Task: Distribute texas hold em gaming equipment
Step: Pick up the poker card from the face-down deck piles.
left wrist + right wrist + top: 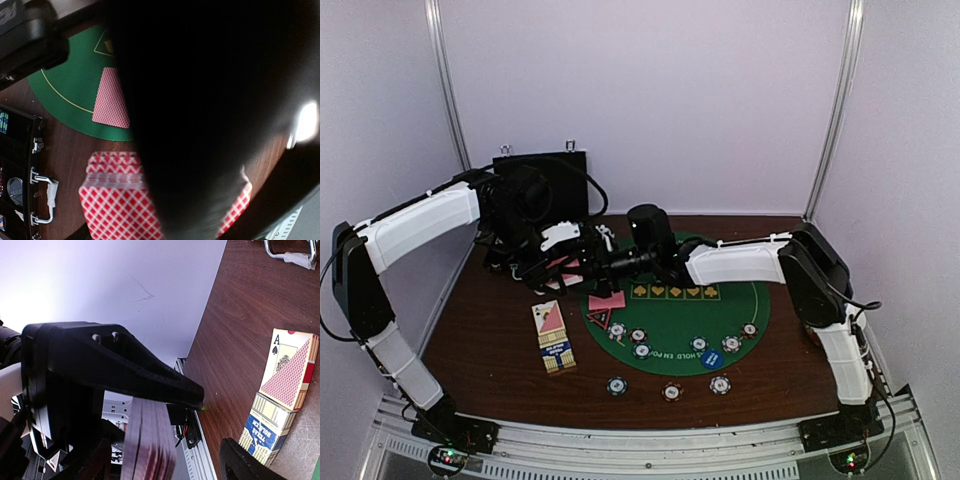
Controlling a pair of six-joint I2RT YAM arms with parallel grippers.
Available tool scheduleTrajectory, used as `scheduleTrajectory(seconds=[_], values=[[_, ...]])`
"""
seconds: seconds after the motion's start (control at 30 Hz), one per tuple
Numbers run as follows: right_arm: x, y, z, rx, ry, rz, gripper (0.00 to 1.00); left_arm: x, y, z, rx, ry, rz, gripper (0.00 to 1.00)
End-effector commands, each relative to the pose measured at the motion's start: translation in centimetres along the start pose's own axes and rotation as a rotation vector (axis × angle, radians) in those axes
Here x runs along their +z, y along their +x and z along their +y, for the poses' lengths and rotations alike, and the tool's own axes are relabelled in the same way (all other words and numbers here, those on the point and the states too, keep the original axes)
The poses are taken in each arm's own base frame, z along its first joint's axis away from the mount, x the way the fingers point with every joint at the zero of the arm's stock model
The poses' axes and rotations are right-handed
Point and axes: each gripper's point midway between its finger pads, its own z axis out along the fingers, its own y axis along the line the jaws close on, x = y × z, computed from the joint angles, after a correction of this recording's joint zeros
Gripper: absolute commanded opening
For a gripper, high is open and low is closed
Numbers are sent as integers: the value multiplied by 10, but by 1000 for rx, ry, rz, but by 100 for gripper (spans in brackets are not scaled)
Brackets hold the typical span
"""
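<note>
Left wrist view: face-down card (111, 98), long axis up-frame, beyond deck (112, 210).

Readable markings:

- Card box (264, 432) – the blue panel carries white lettering that reads "TEXAS HOLD'EM". The smaller print under it is not legible.
- Ace picture (280, 347) on the cream panel next to the blue one – a black "A" in the corner, with a spade sign directly below it.
- Green mat (740, 300) – a row of five yellow-framed suit signs (675, 291). The white lettering along the near rim is partly covered; only "HOLD EM" can be made out.
- Blue disc button (711, 358) – white marks, too small to read.
</note>
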Motion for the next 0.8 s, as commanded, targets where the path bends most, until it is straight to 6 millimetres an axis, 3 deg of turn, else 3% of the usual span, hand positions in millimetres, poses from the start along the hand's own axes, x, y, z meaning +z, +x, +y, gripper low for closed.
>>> scheduleTrajectory(seconds=[0.0, 0.23, 0.47, 0.77], values=[[8, -11, 3, -1, -8, -28, 76, -8, -10, -3, 13, 5, -37, 18], [12, -21, -9, 30, 9, -50, 69, -10, -10, -4, 18, 5, -38, 18], [-4, -24, -33, 62, 73, -78, 61, -13, -8, -6, 22, 3, -36, 18], [-25, -18, -28, 43, 93, -72, 55, -10, -4, -7, 21, 4, -26, 18]])
